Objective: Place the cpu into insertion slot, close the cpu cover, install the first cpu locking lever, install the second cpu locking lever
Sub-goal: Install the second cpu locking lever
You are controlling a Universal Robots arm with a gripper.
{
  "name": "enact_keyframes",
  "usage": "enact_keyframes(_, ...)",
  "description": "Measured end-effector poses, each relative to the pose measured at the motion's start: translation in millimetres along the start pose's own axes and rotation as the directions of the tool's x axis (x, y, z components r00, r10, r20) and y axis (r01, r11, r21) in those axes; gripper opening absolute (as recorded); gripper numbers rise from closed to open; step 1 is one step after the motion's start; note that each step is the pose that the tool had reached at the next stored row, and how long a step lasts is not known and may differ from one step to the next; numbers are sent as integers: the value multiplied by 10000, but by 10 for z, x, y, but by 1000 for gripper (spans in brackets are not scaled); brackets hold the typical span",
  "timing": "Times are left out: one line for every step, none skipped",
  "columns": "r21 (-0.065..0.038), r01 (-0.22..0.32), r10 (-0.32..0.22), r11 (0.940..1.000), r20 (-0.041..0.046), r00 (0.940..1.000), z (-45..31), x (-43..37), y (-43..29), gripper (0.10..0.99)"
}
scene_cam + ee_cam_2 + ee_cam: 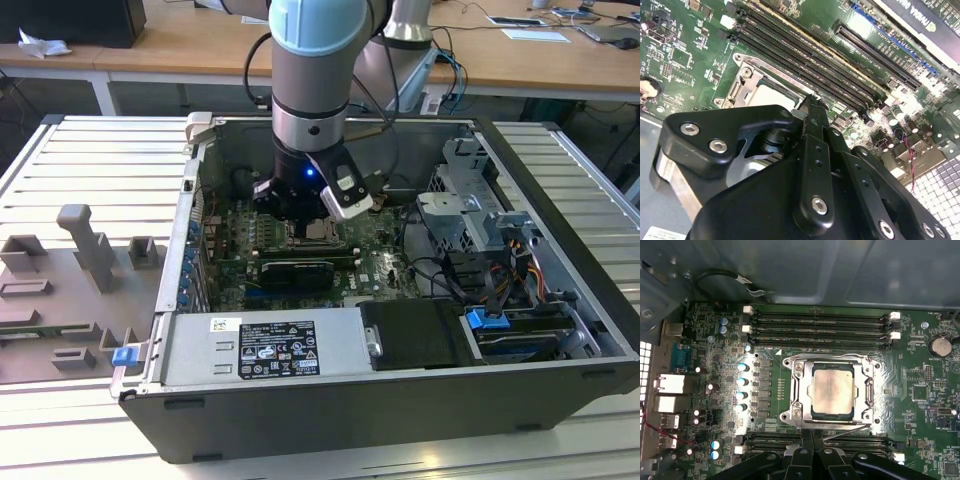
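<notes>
My arm reaches down into an open computer case (330, 400) lying on a ribbed metal surface (90, 160). My pincer (303, 222) hangs low over the green board (375, 270), just above the socket area near the case's middle. A blue light glows on my wrist.

In the first wrist view, the cpu (832, 387) lies flat in the slot (814, 416), pale metal top up, at the middle of the picture. The cover (799, 390) is folded down around it, a silver frame whose window shows the chip. A thin lever (847, 430) runs along the frame's 6 o'clock edge, slightly slanted; I cannot tell whether it is latched. My black fingertips (807, 437) sit just beside that edge, at 6 o'clock from the cpu, pressed close together. Memory slots (820, 327) run at 12 o'clock of the socket.

In the second wrist view, my pincer (812, 107) fills the foreground, fingers together, tip over the socket's edge, with part of the cover (747, 87) visible at 10 o'clock of the tip. I cannot tell whether the tips touch the lever.

A grey fixture tray (70, 290) rests at the exterior view's left of the case.
</notes>
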State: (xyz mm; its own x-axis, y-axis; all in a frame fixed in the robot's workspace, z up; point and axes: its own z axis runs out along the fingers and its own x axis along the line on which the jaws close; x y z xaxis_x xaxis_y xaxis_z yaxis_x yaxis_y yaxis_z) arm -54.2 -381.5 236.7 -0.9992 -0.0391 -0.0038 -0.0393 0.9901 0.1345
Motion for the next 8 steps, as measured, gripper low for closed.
enact_keyframes(-45,1,-1,10000,2,10000,-1,2,-14,106)
enact_keyframes(-133,1,0,9999,5,10000,-3,8,-45,106)
enact_keyframes(-175,0,0,9998,7,10000,-1,11,-54,106)
enact_keyframes(-207,0,0,9998,8,10000,4,13,-59,106)
enact_keyframes(-232,1,0,9997,10,10000,13,14,-61,106)
enact_keyframes(-264,1,-1,9997,11,10000,42,17,-66,106)
enact_keyframes(-276,1,0,9996,11,10000,60,17,-69,106)
enact_keyframes(-285,0,0,9996,12,10000,75,18,-71,106)
